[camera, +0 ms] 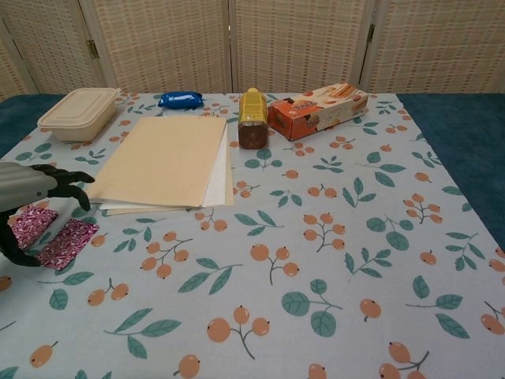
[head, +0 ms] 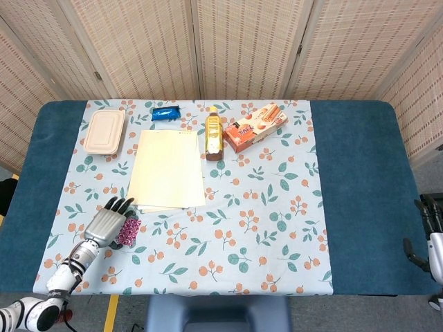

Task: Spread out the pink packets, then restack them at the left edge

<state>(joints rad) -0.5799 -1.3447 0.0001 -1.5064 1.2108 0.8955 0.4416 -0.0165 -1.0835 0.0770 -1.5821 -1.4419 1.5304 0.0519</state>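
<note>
Left hand [head: 111, 223]: grey metallic back plate, slightly glossy, with black fingers [camera: 69, 189]. The wrist behind it is a silver-white cylindrical segment with darker ribbed bands. The left forearm [head: 66, 272] continues in white and silver rounded sections, ending at a bulbous white joint near the lower frame corner, where a small red detail is visible.

Right hand [head: 430, 238]: only partly visible at the frame edge; black fingers, pale grey-white body. Finer detail cannot be made out.
</note>
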